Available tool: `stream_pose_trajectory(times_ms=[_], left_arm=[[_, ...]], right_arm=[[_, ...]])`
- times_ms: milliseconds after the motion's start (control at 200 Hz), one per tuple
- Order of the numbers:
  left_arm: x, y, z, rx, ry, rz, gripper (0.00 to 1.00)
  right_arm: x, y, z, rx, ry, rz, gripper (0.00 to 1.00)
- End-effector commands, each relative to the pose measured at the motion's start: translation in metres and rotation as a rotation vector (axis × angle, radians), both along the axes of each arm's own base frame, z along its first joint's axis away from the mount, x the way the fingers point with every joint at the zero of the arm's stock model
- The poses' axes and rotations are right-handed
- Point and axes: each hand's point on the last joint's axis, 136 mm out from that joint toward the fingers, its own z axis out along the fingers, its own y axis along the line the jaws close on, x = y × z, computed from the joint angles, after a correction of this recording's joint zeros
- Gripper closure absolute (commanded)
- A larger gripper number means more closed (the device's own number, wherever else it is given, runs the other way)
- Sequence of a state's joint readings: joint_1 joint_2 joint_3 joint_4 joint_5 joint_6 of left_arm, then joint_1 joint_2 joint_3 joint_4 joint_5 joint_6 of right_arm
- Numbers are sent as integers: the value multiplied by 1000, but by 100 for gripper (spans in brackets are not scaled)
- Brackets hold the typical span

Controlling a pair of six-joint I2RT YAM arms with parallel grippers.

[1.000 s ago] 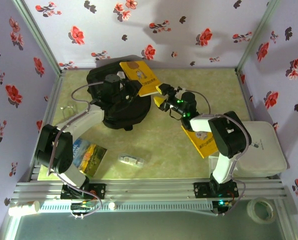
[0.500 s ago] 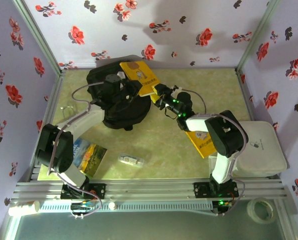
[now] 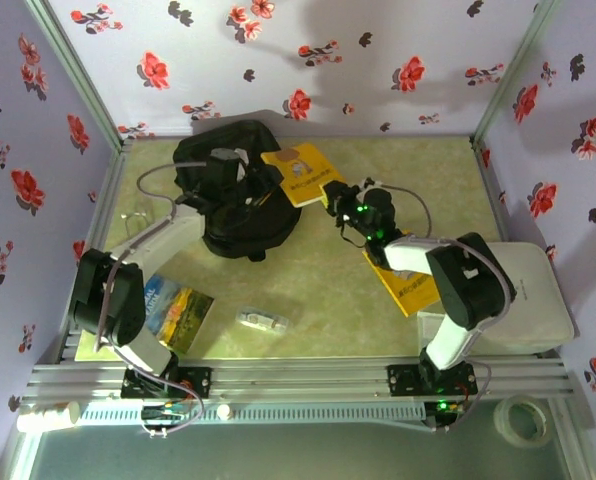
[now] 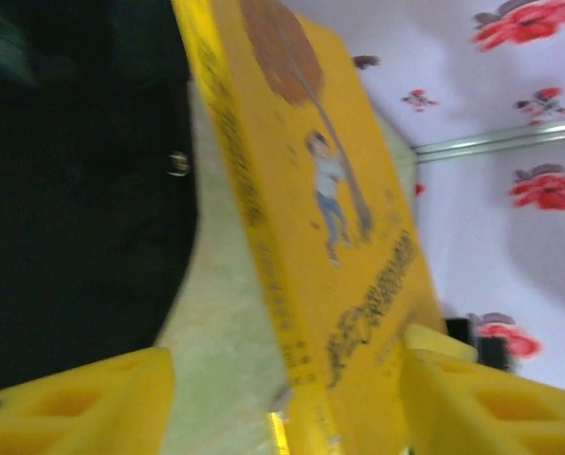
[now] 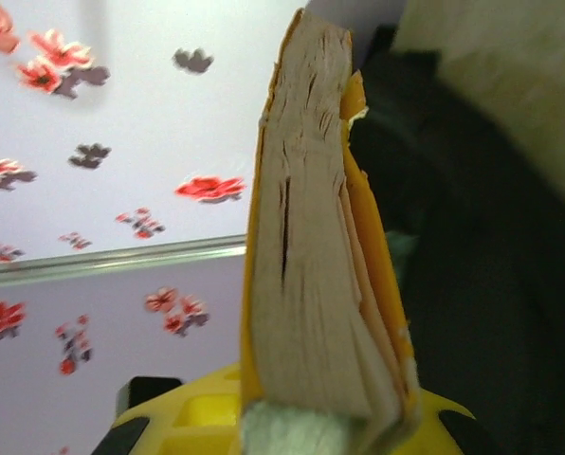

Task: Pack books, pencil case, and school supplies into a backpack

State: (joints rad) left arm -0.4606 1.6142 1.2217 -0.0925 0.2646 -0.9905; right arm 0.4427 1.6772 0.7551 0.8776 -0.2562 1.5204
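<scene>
Over the black backpack (image 3: 223, 225) the left gripper (image 4: 282, 393) is spread wide around the yellow book (image 3: 303, 172), not clamping it. The right gripper (image 3: 340, 196) alone pinches the book's page edge, so the floppy paperback could twist and miss the bag's opening.

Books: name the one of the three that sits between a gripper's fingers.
The yellow book by the backpack, pinched by the right gripper. The other yellow book and the blue book lie flat.
</scene>
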Motion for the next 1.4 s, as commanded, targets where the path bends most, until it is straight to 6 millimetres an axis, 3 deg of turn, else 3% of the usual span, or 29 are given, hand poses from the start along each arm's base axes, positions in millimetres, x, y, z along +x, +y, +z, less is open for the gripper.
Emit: stream_pose_trajectory(times_ms=[0,190,295,390,530,705,920,1195,1290,1395], left_arm=[[-17,32,-14,315,-17,-122,27],[-38,54,-38,654,-27,-377,14],[-33,79,-45,828,-26,-375,9],[-25,90,-46,908,-29,-371,9],[-17,86,-63,963,5,-483,14],[-42,75,-94,931,163,-667,23],[-72,38,-124,746,282,-674,24],[-83,-43,-153,699,245,-780,32],[-84,-62,-156,684,234,-792,35],[-82,-80,-144,644,199,-807,35]], right_arm=[[-2,-30,25,-140,-110,-67,100],[-18,-55,19,-345,-86,-82,100],[-23,-64,18,-414,-78,-97,100],[-25,-67,21,-431,-83,-103,100],[-25,-65,18,-424,-70,-89,100],[-27,-63,13,-424,-50,-71,99],[-28,-66,6,-437,-31,-82,99],[-26,-71,0,-434,0,-98,99],[-28,-78,-3,-442,14,-119,99],[-31,-89,-4,-459,26,-148,100]])
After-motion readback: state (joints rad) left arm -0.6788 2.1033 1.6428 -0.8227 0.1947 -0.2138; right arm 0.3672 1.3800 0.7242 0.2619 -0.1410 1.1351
